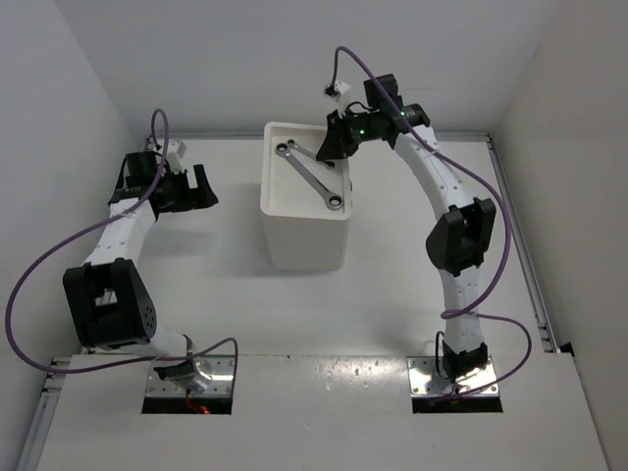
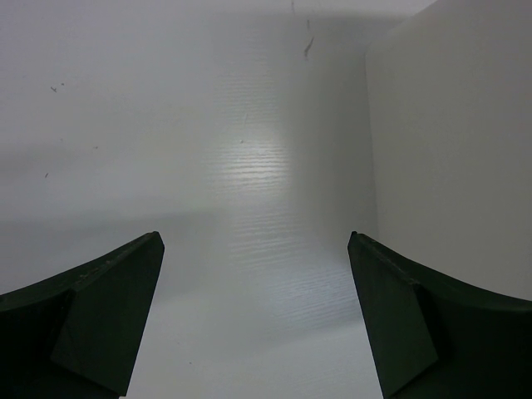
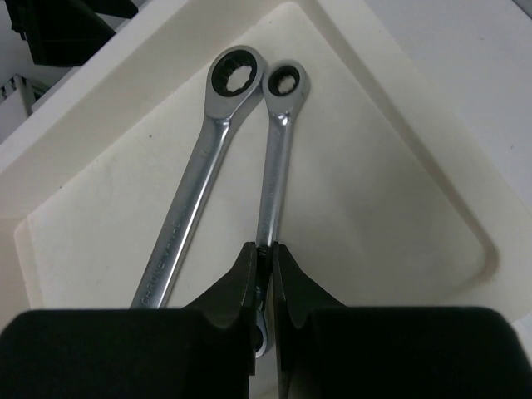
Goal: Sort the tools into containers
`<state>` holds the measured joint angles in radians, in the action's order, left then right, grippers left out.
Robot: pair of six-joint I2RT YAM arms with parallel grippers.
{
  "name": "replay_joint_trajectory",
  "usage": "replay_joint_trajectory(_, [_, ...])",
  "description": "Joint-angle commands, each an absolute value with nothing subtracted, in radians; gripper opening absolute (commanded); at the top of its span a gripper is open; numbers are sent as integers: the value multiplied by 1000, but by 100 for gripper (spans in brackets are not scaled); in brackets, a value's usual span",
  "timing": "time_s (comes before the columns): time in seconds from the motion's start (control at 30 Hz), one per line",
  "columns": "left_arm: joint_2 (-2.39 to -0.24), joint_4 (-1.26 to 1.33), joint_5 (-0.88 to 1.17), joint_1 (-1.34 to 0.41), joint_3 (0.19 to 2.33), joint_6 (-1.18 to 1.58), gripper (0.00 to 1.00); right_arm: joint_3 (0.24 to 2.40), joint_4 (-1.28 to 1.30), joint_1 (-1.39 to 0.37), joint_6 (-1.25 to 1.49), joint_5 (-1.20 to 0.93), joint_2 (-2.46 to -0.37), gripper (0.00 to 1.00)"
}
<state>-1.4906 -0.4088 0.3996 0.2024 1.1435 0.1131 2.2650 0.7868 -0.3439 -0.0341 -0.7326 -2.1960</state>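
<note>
Closest to the lens in the right wrist view is the right gripper (image 3: 264, 274), its two black fingers pinched almost together on the shaft of the thinner wrench (image 3: 277, 166). Only the metal of the shaft keeps the jaws apart. This wrench runs straight away from the fingertips, and its ring head lies at the far end of the tray (image 3: 366, 208). I cannot tell whether the gripped end is raised off the tray floor.

The thicker wrench (image 3: 193, 204) lies flat in the same tray, to the left of the first. Its larger ring head is just beside the smaller one, and the two shafts spread apart toward the camera like a narrow V.

The tray is the shallow rimmed top of the white box (image 1: 304, 240), which stands on the table (image 1: 324, 314) between the two arms, toward the back. Seen from above, the right arm reaches over the far right corner of the box.

Well apart to the left, the left gripper (image 1: 199, 186) hangs over bare table with its jaws spread wide and nothing between them. A white upright face, probably the side of the box, stands at the right of its wrist view.
</note>
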Motion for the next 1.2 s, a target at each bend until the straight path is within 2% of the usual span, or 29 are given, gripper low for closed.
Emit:
replay_joint_trajectory(0.0, [-1488,-379,405,213,1163,110,100,2257,775,-353,-51,-736,-2200,0])
replay_joint_trajectory(0.27, [-1488,-379,405,213,1154,110,100,2218,813,-353,-69,-715,-2198,0])
replay_joint_trajectory(0.57, [-1477,-379,405,213,1154,120,100,2059,825,-353,-92,-704,-2065,0])
replay_joint_trajectory(0.63, [-1477,-379,405,213,1154,120,100,2049,825,-353,-101,-693,-2042,10])
replay_joint_trajectory(0.67, [-1477,-379,405,213,1154,120,100,2049,825,-353,-101,-684,-2042,23])
replay_joint_trajectory(0.77, [-1467,-370,405,213,1154,130,100,2013,789,-353,-91,-684,-1990,43])
replay_joint_trajectory(0.8, [-1466,-370,405,213,1154,130,100,1990,769,-353,-66,-698,-1974,46])
replay_joint_trajectory(0.9, [-1448,-350,405,213,1154,130,100,1980,672,-353,13,-722,-1908,53])
replay_joint_trajectory(1.03, [-1439,-359,417,213,1212,89,100,1996,490,-341,142,-744,-1813,53])
replay_joint_trajectory(1.1, [-1428,-359,402,213,1212,89,100,2014,468,-330,178,-697,-1761,53])
replay_joint_trajectory(1.17, [-1398,-359,374,213,1212,89,100,2029,511,-301,169,-562,-1743,53])
